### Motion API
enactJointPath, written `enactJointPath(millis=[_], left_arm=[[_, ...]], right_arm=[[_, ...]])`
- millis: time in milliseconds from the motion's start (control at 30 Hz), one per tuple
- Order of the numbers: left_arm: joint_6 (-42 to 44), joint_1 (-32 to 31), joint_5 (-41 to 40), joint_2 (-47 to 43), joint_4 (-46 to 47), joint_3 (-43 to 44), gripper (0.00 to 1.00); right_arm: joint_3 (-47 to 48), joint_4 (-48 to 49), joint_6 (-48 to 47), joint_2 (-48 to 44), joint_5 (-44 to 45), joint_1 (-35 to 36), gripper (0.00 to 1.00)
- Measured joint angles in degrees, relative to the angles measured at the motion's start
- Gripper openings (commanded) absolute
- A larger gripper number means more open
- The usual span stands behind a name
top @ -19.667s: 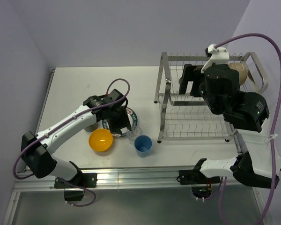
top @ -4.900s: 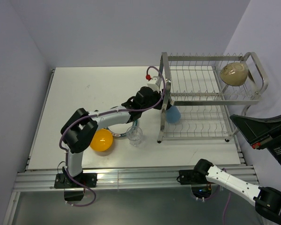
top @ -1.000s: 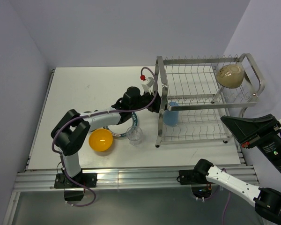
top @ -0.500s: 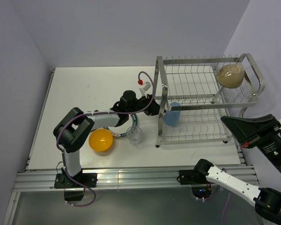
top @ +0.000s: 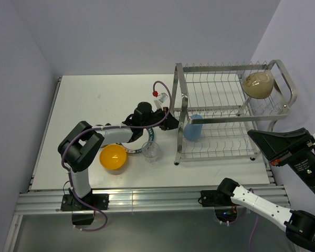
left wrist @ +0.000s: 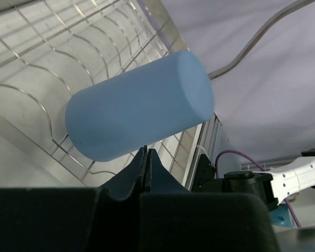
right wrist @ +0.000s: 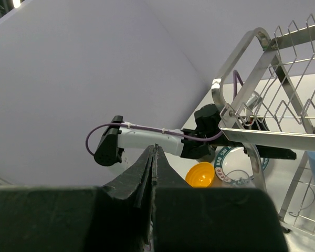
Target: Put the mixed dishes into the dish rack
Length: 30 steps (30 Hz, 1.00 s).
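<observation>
With left pincer [top: 172,125] together and empty, probably reach next for upright clear glass [top: 150,151], just nearer on desk [top: 84,105].

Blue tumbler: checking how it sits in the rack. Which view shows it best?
Left wrist: the blue tumbler fills the frame, standing upside down on the rack wires. Top view shows it small in the lower tier; right wrist catches only its edge.

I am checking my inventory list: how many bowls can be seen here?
2. The small orange bowl sits on the table, left of the clear glass. The beige bowl rests in the dish rack's upper tier, at its right end. None seems hidden.
</observation>
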Motion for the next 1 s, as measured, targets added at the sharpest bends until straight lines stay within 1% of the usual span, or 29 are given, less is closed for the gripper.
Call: enactJointPath(millis=[200, 367, 700, 1000], left_arm=[[0.2, -2.1, -3.9, 0.0, -3.9, 0.0, 0.00], [0.3, -3.0, -4.7, 0.9, -5.5, 1.1, 0.00], [0.2, -5.6, -5.0, 7.7, -6.8, 8.2, 0.00], [-0.2, -6.5, -4.6, 12.1, -7.2, 12.4, 0.00]], right_arm=[[0.0, 0.0, 0.0, 0.0, 0.0, 0.0, 0.00], [0.0, 0.0, 0.0, 0.0, 0.1, 0.0, 0.00], [0.0, 0.0, 0.1, 0.0, 0.1, 0.0, 0.00], [0.0, 0.0, 0.5, 0.0, 0.3, 0.0, 0.00]])
